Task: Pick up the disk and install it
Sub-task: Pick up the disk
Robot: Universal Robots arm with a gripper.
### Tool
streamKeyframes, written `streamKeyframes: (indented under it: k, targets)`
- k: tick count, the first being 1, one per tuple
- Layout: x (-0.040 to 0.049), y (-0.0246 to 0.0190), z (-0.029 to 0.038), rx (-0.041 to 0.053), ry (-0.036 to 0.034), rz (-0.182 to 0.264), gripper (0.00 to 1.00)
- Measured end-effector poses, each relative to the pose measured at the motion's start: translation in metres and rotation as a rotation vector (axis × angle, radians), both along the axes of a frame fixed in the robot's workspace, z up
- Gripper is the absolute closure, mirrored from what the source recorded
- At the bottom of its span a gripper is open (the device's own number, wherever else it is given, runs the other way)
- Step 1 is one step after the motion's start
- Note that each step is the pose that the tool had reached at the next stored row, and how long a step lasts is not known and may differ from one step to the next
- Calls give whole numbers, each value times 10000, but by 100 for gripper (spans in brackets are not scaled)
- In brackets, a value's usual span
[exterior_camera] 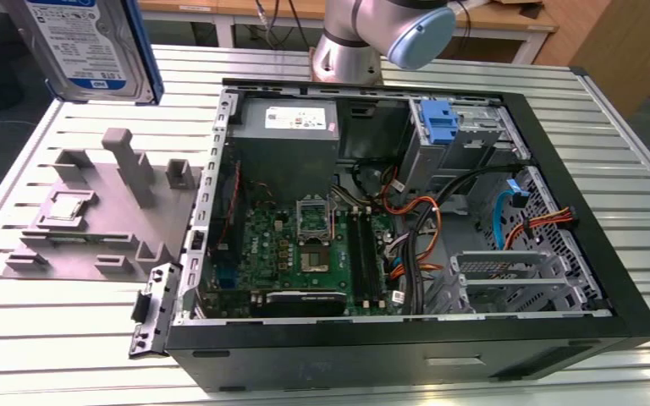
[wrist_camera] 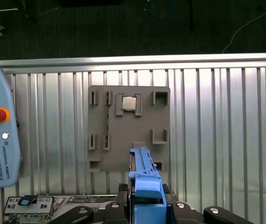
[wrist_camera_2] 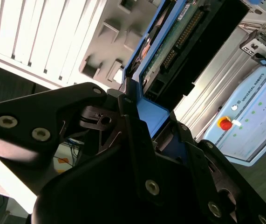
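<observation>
The disk (exterior_camera: 88, 46), a silver drive with a blue-and-white label and a blue carrier frame, hangs in the air at the exterior view's top left, above the grey fixture plate (exterior_camera: 99, 211). In the first wrist view its blue-framed edge (wrist_camera: 144, 172) sticks out from between the black fingers, and the gripper (wrist_camera: 146, 205) is shut on it. The second wrist view shows the gripper (wrist_camera_2: 146, 116) clamped on the blue frame, with the disk's green circuit board (wrist_camera_2: 170, 46) beyond it. The open computer case (exterior_camera: 415, 211) lies to the exterior view's right of the disk.
Inside the case are a grey power-supply box (exterior_camera: 285, 127), a blue latch on a drive bay (exterior_camera: 443, 127), a metal drive cage (exterior_camera: 517, 275) and loose cables. The fixture plate (wrist_camera: 128, 130) holds a chip (wrist_camera: 128, 103). A teach pendant (wrist_camera: 0, 135) lies on the slatted table.
</observation>
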State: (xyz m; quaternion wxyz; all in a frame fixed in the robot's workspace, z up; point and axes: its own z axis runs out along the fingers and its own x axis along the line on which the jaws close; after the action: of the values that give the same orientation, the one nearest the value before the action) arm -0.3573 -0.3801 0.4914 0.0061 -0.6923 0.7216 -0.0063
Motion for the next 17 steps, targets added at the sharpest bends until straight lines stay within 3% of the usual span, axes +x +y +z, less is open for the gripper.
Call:
streamKeyframes:
  k: [17]
  targets:
    - [82, 0, 0, 1, 0, 0, 64]
